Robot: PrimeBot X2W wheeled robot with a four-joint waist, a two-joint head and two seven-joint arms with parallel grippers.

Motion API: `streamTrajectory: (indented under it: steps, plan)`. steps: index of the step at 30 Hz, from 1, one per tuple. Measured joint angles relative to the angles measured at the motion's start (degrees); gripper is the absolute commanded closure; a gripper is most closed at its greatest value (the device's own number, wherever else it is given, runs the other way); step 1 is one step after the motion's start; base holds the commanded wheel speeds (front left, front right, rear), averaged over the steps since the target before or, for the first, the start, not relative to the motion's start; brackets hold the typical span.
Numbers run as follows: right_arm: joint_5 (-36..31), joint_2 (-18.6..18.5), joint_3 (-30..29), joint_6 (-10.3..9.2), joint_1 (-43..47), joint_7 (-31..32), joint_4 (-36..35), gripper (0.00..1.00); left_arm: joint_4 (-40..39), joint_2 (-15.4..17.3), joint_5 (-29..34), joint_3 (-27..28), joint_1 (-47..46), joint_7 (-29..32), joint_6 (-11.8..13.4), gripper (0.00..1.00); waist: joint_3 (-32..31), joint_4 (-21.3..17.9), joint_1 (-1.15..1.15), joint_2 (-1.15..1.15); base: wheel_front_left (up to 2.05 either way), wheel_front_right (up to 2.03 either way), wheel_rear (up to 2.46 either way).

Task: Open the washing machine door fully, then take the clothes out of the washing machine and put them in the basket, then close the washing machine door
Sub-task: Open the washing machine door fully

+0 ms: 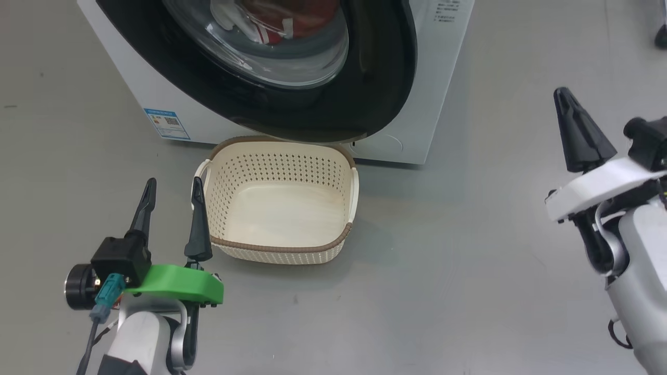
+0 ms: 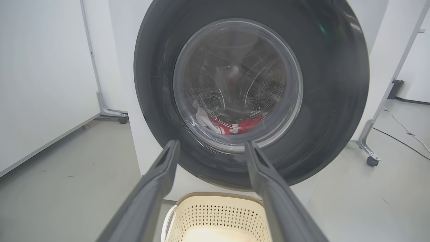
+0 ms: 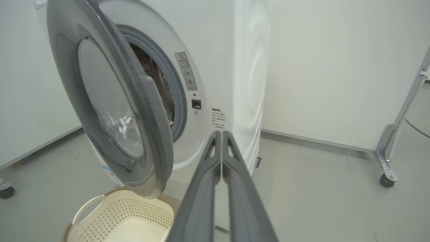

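Beside the released left jaws sits the basket (image 1: 281, 254); the clenched right jaws hang well apart.

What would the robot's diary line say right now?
door partly open | clothes inside washing machine | basket empty | left gripper open | right gripper shut

Nothing reads clearly: the washing machine (image 3: 215, 40) bears a blue label (image 1: 167, 123), a warning sticker (image 3: 185, 71) and small print (image 3: 218, 118).

Through the washing machine door (image 2: 336, 84) the clothes (image 2: 235, 125) show blurred and mostly hidden.
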Motion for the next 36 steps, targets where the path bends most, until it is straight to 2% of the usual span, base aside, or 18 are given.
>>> streamTrajectory:
  steps: [1, 5, 16, 28, 36]
  plan:
    - [-0.05, 0.25, -0.04, -0.6, 0.99, -0.86, 0.03, 0.0, 0.01, 0.0, 0.01, 0.16, 0.25, 0.0, 0.0, 0.0, -0.35, -0.19, 0.0, 0.0, 0.0, 0.0, 0.0]
    - [0.04, 2.16, -0.63, -2.09, 4.49, -3.82, 0.09, 0.0, 0.09, 0.01, 0.11, 1.19, 1.63, 0.0, 0.0, 0.0, -1.69, -0.95, 0.0, 0.0, 0.0, 0.0, 0.0]
    - [0.03, 4.65, -1.58, -4.98, 11.9, -4.2, -0.59, 0.0, 0.36, 0.1, 0.2, 1.64, 4.15, 0.0, -0.49, 0.0, -4.24, -2.89, 0.0, 0.0, 0.0, 0.0, 0.0]
    - [-0.63, 5.16, -2.48, -6.03, 15.49, -4.43, -3.01, 0.0, 0.65, 0.12, 0.19, 1.52, 4.76, 0.0, -1.34, 0.0, -4.49, -2.79, 0.0, 0.0, 0.0, 0.0, 0.0]
    - [-1.55, 5.15, -3.16, -6.05, 16.43, -4.59, -4.74, 0.0, 0.62, 0.12, -0.01, 1.36, 4.78, 0.0, -1.46, 0.0, -4.25, -2.12, 0.0, 0.0, 0.0, 0.0, 0.0]
